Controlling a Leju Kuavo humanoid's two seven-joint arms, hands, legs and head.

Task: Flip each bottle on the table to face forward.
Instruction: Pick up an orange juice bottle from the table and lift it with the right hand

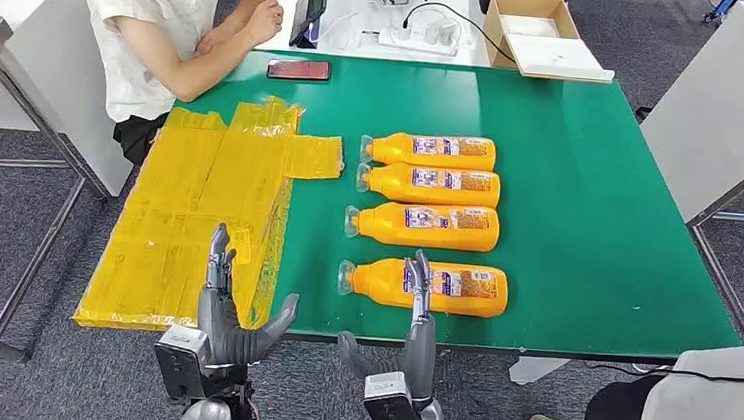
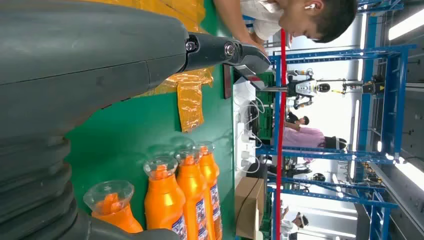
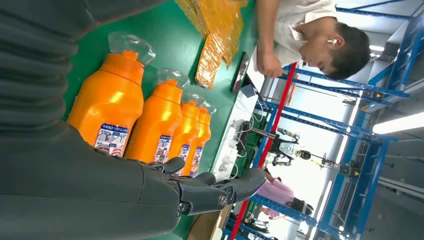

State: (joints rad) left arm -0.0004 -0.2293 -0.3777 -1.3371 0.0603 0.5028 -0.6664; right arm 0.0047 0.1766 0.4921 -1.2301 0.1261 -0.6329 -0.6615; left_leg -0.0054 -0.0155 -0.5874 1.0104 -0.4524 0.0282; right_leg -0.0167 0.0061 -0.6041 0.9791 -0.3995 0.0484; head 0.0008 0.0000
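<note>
Both the left hand (image 1: 225,304) and right hand (image 1: 418,319) hang released. The nearest bottle (image 1: 429,286) looks full, stiff, slick; grasp its labelled middle.

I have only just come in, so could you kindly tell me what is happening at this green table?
Four orange plastic bottles lie on their sides in a row on the green table, labels up, clear caps towards the crinkled yellow plastic sheet. The robot's left hand and right hand are raised at the near edge, fingers apart, holding nothing. A seated person in a white shirt leans on the far corner.
</note>
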